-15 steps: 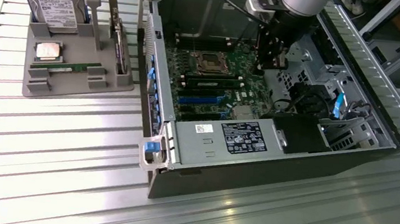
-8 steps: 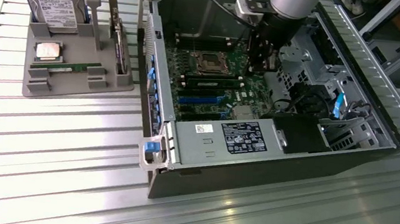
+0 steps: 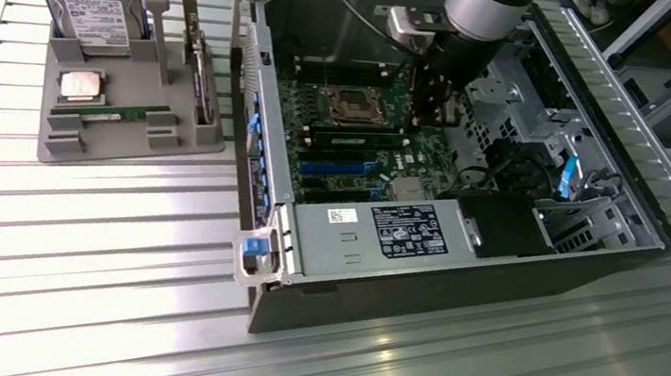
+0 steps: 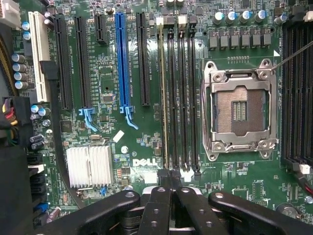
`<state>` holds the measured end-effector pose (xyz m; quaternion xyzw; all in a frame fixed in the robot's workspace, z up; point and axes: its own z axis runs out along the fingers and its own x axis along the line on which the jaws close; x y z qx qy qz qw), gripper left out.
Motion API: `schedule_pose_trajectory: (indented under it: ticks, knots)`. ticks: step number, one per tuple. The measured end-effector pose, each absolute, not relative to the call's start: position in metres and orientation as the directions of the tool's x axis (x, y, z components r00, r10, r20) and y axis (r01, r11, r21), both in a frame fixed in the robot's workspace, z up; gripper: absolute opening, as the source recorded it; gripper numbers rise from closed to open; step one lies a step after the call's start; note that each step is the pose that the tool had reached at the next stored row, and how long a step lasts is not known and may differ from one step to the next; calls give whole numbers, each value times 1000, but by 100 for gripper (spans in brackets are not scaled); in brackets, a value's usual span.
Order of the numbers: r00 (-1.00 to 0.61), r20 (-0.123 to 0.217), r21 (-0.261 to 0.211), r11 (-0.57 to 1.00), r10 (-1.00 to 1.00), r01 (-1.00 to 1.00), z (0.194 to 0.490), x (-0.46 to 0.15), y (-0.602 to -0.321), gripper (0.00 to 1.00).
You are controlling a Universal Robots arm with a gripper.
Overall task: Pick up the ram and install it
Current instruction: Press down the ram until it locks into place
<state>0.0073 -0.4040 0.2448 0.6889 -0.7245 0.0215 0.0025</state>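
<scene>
Open computer case [image 3: 440, 162] under the claw [image 4: 171, 196], memory slots [image 4: 181, 98] just ahead of the claw, chip socket [image 4: 240, 110] beside the slots, parts tray [image 3: 116, 116] well away from the claw.

1. A robotics lab or test workshop set up for computer assembly, not a home or office.
2. The work surface is a ribbed aluminium table [image 3: 89, 245] made of long metal slats, the kind used for industrial test benches.
3. An open desktop computer case [image 3: 429, 256] lies on its side on the table, its motherboard [image 4: 112, 73] exposed.
4. A grey holder [image 3: 128, 117] beside the case keeps loose computer parts upright in slots, among them a hard drive [image 3: 90, 8].
5. A grey industrial robot arm [image 3: 489, 6] reaches down into the case.
6. Metal framing and cables stand at the edge, at the exterior view's right.
</scene>
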Motion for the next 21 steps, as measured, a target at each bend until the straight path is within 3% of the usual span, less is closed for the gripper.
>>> schedule_pose_trajectory:
  ticks: [21]
  knots:
    - [-24, 27, -29, 24, -999, -999, 233, 1, -404, 10]
